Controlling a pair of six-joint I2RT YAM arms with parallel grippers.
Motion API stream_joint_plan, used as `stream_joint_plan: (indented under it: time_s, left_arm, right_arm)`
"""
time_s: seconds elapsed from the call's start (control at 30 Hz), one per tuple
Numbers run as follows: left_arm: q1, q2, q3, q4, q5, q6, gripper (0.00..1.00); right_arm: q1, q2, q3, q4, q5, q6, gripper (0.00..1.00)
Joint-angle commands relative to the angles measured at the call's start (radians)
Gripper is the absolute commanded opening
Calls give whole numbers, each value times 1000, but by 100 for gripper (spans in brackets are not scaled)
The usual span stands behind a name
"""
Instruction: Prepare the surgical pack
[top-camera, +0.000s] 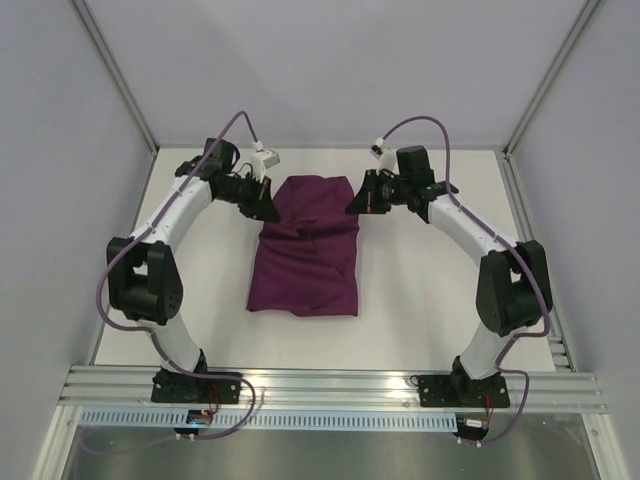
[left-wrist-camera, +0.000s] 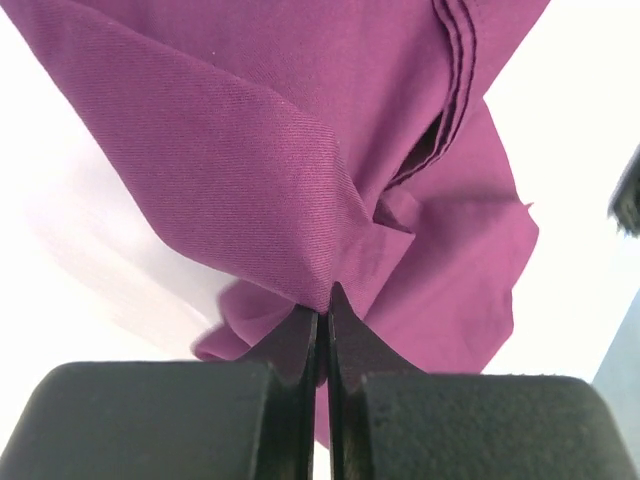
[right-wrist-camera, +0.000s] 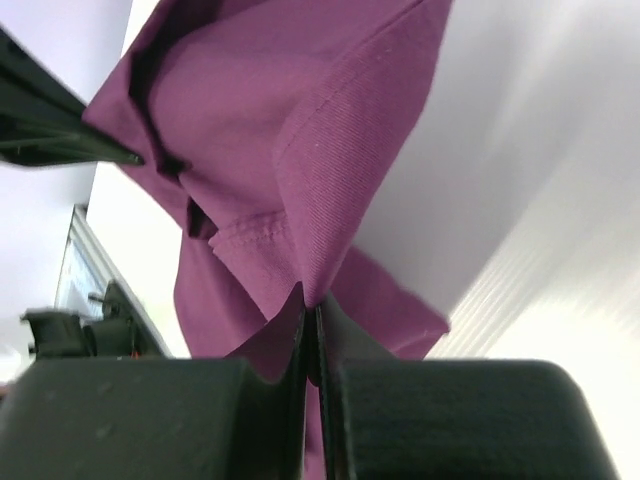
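A deep-purple cloth (top-camera: 310, 245) of the surgical pack lies folded in the middle of the white table. My left gripper (top-camera: 265, 207) is shut on its left side, and in the left wrist view the fabric (left-wrist-camera: 260, 170) is pinched between the closed black fingers (left-wrist-camera: 300, 345). My right gripper (top-camera: 356, 203) is shut on the right side, where the hemmed edge (right-wrist-camera: 300, 190) runs down into the closed fingers (right-wrist-camera: 335, 335). Both held parts are raised well off the table. The tray, scissors, tweezers, gauze and packets are not in view.
The white table (top-camera: 420, 290) is bounded by grey walls at left, right and back. An aluminium rail (top-camera: 330, 385) with both arm bases runs along the near edge. Purple cables (top-camera: 240, 125) loop above each wrist.
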Motion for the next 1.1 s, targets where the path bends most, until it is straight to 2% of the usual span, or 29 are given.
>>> stream_joint_plan:
  time_s: [0.0, 0.1, 0.23, 0.37, 0.4, 0.47, 0.5, 0.6, 0.63, 0.73, 0.8, 0.83, 0.93, 1.07]
  left_arm:
    - [8, -89, -90, -20, 74, 129, 0]
    - [8, -108, -193, -8, 54, 154, 1]
    - [7, -53, -284, 25, 9, 159, 2]
    - [7, -51, -345, 81, -9, 182, 4]
    - [7, -54, -363, 86, -17, 191, 4]
    - [5, -51, -376, 83, -43, 229, 4]
    - [5, -49, -388, 85, -52, 238, 4]
    - [4, -54, -411, 94, -83, 275, 3]
    - [2, -57, -414, 97, -96, 286, 3]
    - [-7, -72, -428, 111, -116, 308, 3]
    - [-10, -72, -425, 117, -120, 308, 3]
    - [-10, -69, -422, 114, -121, 308, 3]
    - [-11, -68, -420, 108, -124, 308, 3]
    - [-11, -72, -420, 104, -129, 314, 3]
  right_arm:
    - [28, -124, -125, 82, -25, -42, 0]
    - [88, -163, -269, 141, 4, -21, 3]
    - [151, -96, -363, 192, 31, 40, 10]
    - [173, -82, -416, 243, 42, 60, 28]
    - [176, -88, -429, 232, 41, 59, 42]
    - [171, -101, -426, 185, 45, 15, 52]
    - [165, -109, -412, 124, 59, -4, 68]
    - [108, -167, -374, 49, 51, -26, 91]
    - [91, -190, -358, 41, 51, -22, 95]
    - [48, -178, -242, -2, 94, 2, 99]
    - [48, -88, -147, -51, 148, 11, 98]
    - [48, -36, -99, -73, 157, 23, 97]
    - [48, 183, 197, -209, 163, 48, 90]
    - [48, 420, 394, -323, 127, 80, 86]
